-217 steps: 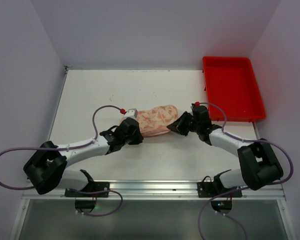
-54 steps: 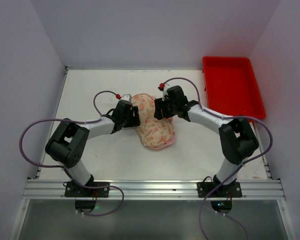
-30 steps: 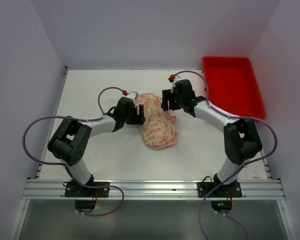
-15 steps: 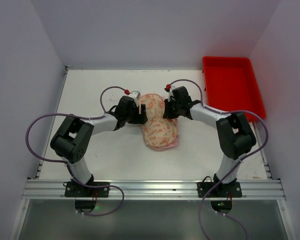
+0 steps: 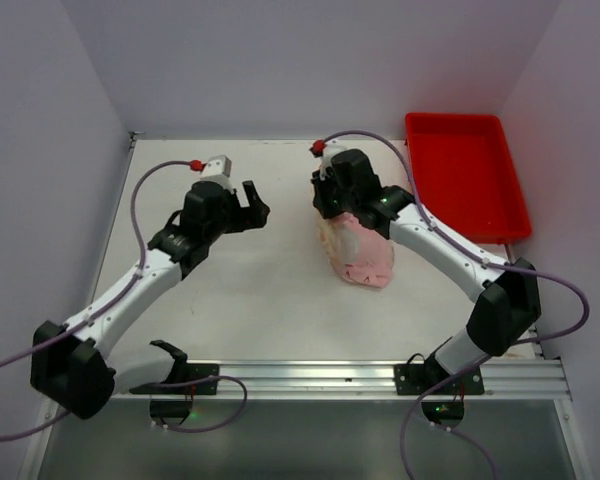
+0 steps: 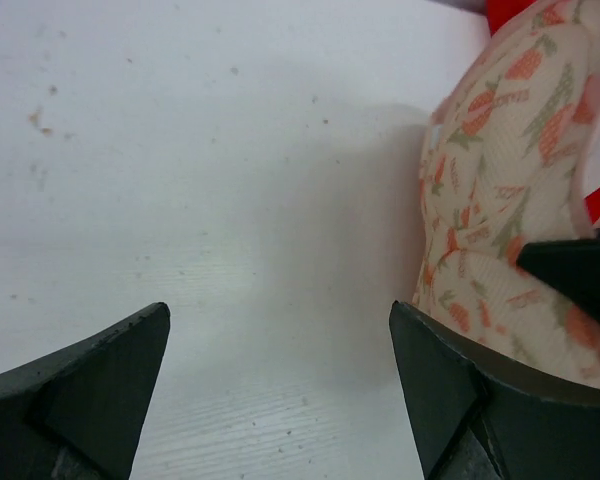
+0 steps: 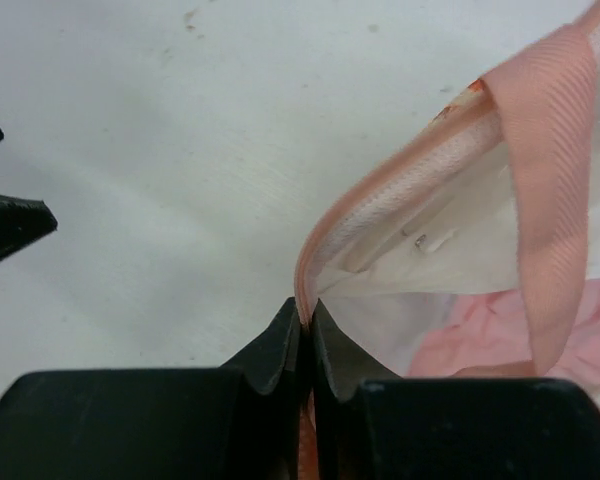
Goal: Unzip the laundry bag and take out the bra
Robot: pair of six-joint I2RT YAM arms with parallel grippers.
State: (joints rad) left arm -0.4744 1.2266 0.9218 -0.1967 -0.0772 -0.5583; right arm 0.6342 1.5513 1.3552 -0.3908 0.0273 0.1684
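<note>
- laundry bag sat right of centre on the table, with its far edge held by the right gripper, whose fingers were pinched tight on the pink zip trim.
- left gripper was spread wide and empty, left of the bag and apart from it.
- bag mouth gaped; pink cloth showed inside, probably the bra.
- step judged: unzipping largely done, removal not begun.
- next move: left gripper reaches into the mouth and pinches the cloth.

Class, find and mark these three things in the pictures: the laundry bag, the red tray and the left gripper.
laundry bag (image 6: 485,200), left wrist view, on its printed outer side.
red tray (image 5: 465,180), top external view, on its bare floor.
left gripper (image 5: 256,200), top external view, midway between its open fingers.
</note>
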